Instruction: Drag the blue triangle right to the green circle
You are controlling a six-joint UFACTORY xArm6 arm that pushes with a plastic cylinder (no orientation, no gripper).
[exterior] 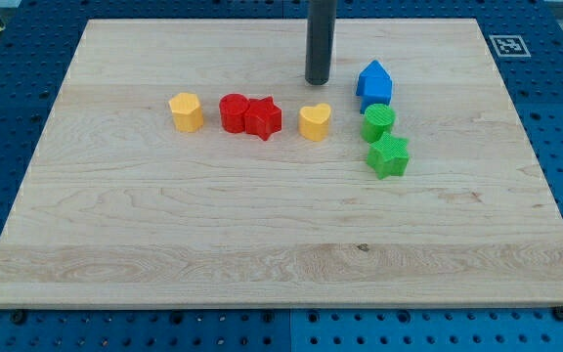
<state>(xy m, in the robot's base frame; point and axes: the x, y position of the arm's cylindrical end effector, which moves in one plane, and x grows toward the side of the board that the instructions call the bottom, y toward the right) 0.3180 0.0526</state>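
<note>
Blue triangle point(374, 82): sits toward the view's upper right of the counter point(262, 244), pointed end up, flat base toward the green circle.
Green circle point(378, 122): just below a blue square block; the two look to be touching or nearly so, gap too fine to tell.
Task status: judged not complete, as the triangle still stands apart from the circle.
Handling: small rigid block, probably light plastic; likely to slide readily on smooth wood and to swivel if pushed off-centre. Best contact is a flat side face, mid-height.
End effector: a plain rod with no jaws, so nothing to open or close; it clamps on nothing. My tip point(319, 82) rests just to the view's left of the triangle, apart from it.
Green star point(389, 155): directly below the circle, touching it.
Yellow heart point(314, 122): below my tip, near the circle's left.
Red pair point(249, 114): a round block and a star, touching, further left.
Yellow block point(186, 111): leftmost, standing alone.
</note>
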